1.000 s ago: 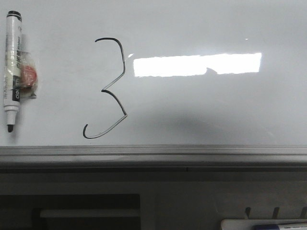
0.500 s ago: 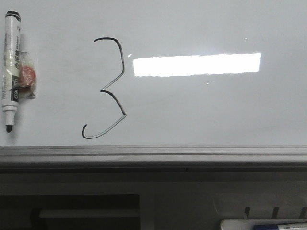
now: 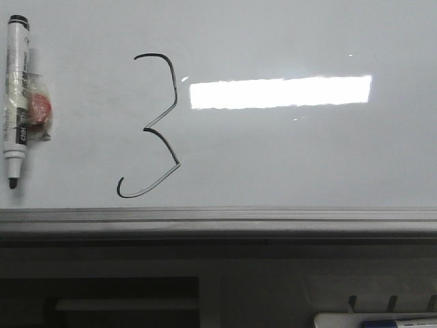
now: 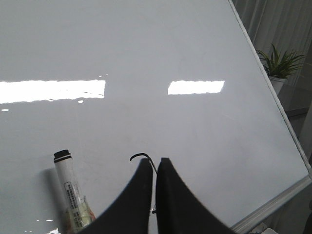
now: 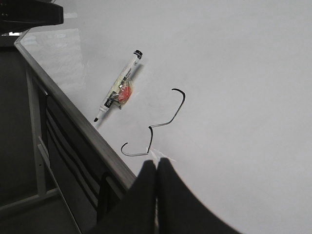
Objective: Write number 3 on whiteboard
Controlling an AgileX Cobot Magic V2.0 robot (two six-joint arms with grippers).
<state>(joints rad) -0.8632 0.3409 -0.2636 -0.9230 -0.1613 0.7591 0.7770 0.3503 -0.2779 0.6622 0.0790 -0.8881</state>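
Note:
The whiteboard (image 3: 307, 157) lies flat, with a bright rectangular reflection. The number 3 (image 3: 145, 128) is drawn on it in thin black line, left of centre. A white marker (image 3: 16, 102) with a black cap lies on the board at the far left, with a clear and red wrapper stuck to it. No gripper shows in the front view. My left gripper (image 4: 155, 161) is shut and empty above the board, with the 3's top stroke (image 4: 139, 156) and the marker (image 4: 68, 187) nearby. My right gripper (image 5: 156, 162) is shut and empty, near the 3 (image 5: 168, 123) and the board's front edge.
A grey metal edge strip (image 3: 218, 215) runs along the board's near side, with a dark frame below. A tray with a pen (image 3: 375, 320) sits at the lower right. A potted plant (image 4: 280, 61) stands beyond the board's right side.
A dark shadow on the board below and beside the light reflection has gone. The 3 and the marker stay as they were.

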